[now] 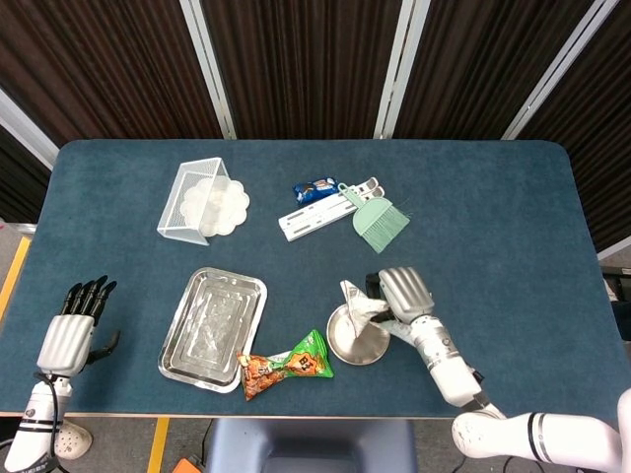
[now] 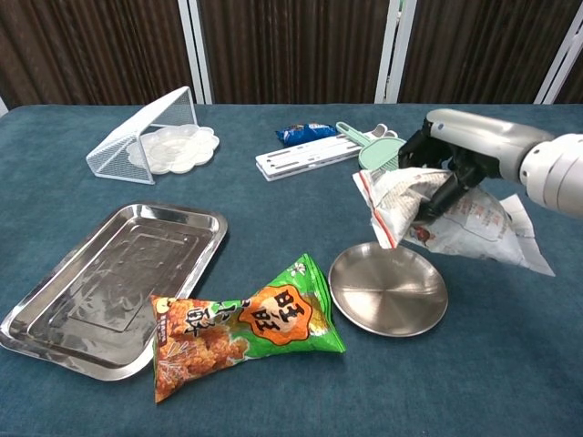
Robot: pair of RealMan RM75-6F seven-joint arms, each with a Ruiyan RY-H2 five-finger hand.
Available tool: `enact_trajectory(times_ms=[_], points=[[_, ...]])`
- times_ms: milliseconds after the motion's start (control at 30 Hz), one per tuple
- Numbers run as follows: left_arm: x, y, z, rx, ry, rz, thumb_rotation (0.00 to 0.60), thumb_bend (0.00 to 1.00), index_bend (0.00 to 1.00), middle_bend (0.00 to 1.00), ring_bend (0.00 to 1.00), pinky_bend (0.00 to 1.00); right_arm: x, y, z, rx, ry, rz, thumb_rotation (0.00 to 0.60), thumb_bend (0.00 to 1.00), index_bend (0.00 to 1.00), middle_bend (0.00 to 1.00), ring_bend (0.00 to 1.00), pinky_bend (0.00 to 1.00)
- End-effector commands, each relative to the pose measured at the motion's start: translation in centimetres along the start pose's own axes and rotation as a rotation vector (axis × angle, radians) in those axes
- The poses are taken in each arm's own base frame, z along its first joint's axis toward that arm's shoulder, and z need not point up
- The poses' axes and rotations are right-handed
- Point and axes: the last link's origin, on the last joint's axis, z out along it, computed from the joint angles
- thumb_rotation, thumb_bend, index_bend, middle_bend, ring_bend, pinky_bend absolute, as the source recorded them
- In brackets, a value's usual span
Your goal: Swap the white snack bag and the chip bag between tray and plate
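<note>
My right hand [image 2: 451, 150] [image 1: 402, 292] grips the white snack bag [image 2: 428, 211] [image 1: 360, 302] and holds it in the air over the far right part of the round metal plate [image 2: 387, 288] [image 1: 357, 337]. The green and orange chip bag [image 2: 239, 329] [image 1: 283, 363] lies on the table between plate and tray, its orange end resting on the near corner of the empty steel tray [image 2: 109, 282] [image 1: 212, 329]. My left hand [image 1: 69, 333] hangs open over the table just inside its left edge, far from everything.
A white wire basket [image 2: 146, 137] [image 1: 202, 200] lies tipped at the back left with a scalloped white dish in it. Behind the plate lie a blue packet [image 2: 302, 133], a long white strip [image 2: 305, 157] and a green brush [image 2: 378, 150] [image 1: 377, 219].
</note>
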Motion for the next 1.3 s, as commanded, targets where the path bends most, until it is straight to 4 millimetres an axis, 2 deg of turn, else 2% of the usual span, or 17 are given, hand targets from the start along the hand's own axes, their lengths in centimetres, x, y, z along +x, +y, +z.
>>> enact_trajectory(times_ms=[33, 133, 200, 300, 433, 467, 567, 767, 900, 1067, 1167, 1300], points=[[0.2, 0.0, 0.0, -0.001, 0.004, -0.005, 0.600, 0.40, 0.00, 0.00, 0.00, 0.00, -1.9, 0.6, -0.4, -0.004, -0.037, 0.045, 0.600, 0.32, 0.86, 0.75, 0.72, 0.89], [0.4, -0.3, -0.1, 0.005, 0.013, -0.009, 0.600, 0.40, 0.00, 0.00, 0.00, 0.00, -2.7, 0.3, -0.4, 0.006, -0.049, 0.070, 0.600, 0.32, 0.84, 0.75, 0.70, 0.88], [0.6, -0.4, -0.1, 0.005, 0.014, -0.014, 0.600, 0.39, 0.00, 0.00, 0.00, 0.00, -3.1, 0.2, -0.3, 0.012, -0.059, 0.064, 0.600, 0.32, 0.79, 0.75, 0.67, 0.86], [0.6, -0.5, -0.1, 0.004, 0.013, -0.016, 0.600, 0.39, 0.00, 0.00, 0.00, 0.00, -3.7, -0.2, -0.2, 0.032, -0.094, 0.081, 0.600, 0.32, 0.59, 0.65, 0.55, 0.75], [0.7, -0.5, -0.2, 0.007, 0.012, -0.018, 0.600, 0.39, 0.00, 0.00, 0.00, 0.00, -4.0, -0.3, 0.0, 0.049, -0.146, 0.083, 0.600, 0.32, 0.25, 0.42, 0.35, 0.58], [0.7, -0.5, -0.2, 0.006, 0.013, -0.017, 0.600, 0.39, 0.00, 0.00, 0.00, 0.00, -3.9, -0.3, 0.0, 0.050, -0.150, 0.088, 0.600, 0.31, 0.14, 0.35, 0.28, 0.51], [0.8, -0.5, -0.2, 0.005, 0.013, -0.016, 0.600, 0.40, 0.00, 0.00, 0.00, 0.00, -3.5, -0.3, 0.1, 0.054, -0.151, 0.118, 0.600, 0.27, 0.01, 0.23, 0.17, 0.40], [0.9, -0.3, -0.4, -0.005, 0.010, -0.018, 0.600, 0.39, 0.00, 0.00, 0.00, 0.00, -1.3, 0.3, -1.3, 0.082, -0.123, 0.171, 0.600, 0.20, 0.00, 0.12, 0.06, 0.27], [0.6, -0.6, -0.2, 0.008, -0.007, -0.005, 0.600, 0.39, 0.00, 0.00, 0.00, 0.00, 0.2, 1.5, -3.2, 0.110, -0.091, 0.198, 0.600, 0.17, 0.00, 0.09, 0.02, 0.25], [0.6, 0.6, -0.6, -0.043, -0.047, -0.096, 0.600, 0.39, 0.00, 0.00, 0.00, 0.01, 1.1, 4.6, -7.9, 0.155, 0.014, 0.189, 0.600, 0.16, 0.00, 0.05, 0.00, 0.24], [0.4, 2.2, -1.0, -0.119, -0.116, -0.191, 0.600, 0.39, 0.00, 0.00, 0.00, 0.01, 1.0, 7.4, -11.4, 0.139, 0.090, 0.121, 0.600, 0.16, 0.00, 0.03, 0.00, 0.19], [0.0, 5.1, -0.3, -0.250, -0.185, -0.135, 0.600, 0.39, 0.00, 0.00, 0.00, 0.02, 0.9, 11.3, -15.1, 0.051, 0.192, 0.056, 0.600, 0.16, 0.00, 0.02, 0.00, 0.16]])
